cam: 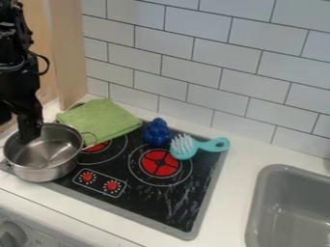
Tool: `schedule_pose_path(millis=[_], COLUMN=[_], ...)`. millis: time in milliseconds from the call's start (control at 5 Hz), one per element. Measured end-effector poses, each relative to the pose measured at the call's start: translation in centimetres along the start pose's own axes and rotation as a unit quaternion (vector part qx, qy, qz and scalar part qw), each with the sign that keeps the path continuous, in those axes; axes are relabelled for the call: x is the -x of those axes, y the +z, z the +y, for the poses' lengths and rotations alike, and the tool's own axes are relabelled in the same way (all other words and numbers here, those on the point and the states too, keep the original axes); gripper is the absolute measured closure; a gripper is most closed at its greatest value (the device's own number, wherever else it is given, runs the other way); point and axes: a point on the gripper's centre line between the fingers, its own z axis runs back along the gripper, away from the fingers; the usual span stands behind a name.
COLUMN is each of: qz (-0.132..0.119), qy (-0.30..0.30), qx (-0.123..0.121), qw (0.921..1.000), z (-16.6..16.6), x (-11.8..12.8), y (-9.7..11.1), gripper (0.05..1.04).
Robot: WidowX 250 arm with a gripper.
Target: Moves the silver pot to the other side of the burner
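The silver pot [44, 166] stands upright at the left of the view, over the left edge of the black stove [155, 207], partly beyond it towards the white counter [226, 193]. Its top is uncovered, the shiny inside shows, and a thin loop handle [89, 140] sticks out on the right, towards the left burner [97, 147]. The pincer [30, 136] hangs down from the black arm [18, 72] at the upper left, its lower end over the pot's opening, close to the back left of the rim. Whether it is open, closed or gripping the pot, I cannot tell.

Just behind the pot lies a folded green cloth [100, 119], spread over the back left corner of the stove. In front of the left burner, two red knobs [87, 177] sit side by side within a white outline. The right burner [159, 162] is round and red, with a dark cross. Behind it stands a bumpy dark blue toy [157, 132]. Just beside the toy, to its right, a teal brush [185, 154] lies with its white bristles up and its handle pointing right, across the stove's edge.

Farther right, a grey sink [262, 193] is set into the counter. Pale tiles [193, 53] cover the wall behind, and a wooden panel [67, 58] rises at the upper left.
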Motion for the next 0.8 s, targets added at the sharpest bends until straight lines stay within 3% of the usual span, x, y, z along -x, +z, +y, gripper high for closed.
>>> schedule_pose_path(millis=[200,400,600,800], qz=[-0.018,-0.047,-0.090,-0.096], qy=[-0.004,-0.023,-0.046,-0.051], qx=[0.004,0.023,0.036,0.031], qw=[0.9998,0.9984,0.9942,0.9936], z=[-0.3,-1.1,-1.5,-1.3], x=[-0.3,-0.6,-1.2,-1.4], y=[1.1,3.2,5.4,5.8], gripper=[0.074,0.084,0.084,0.084])
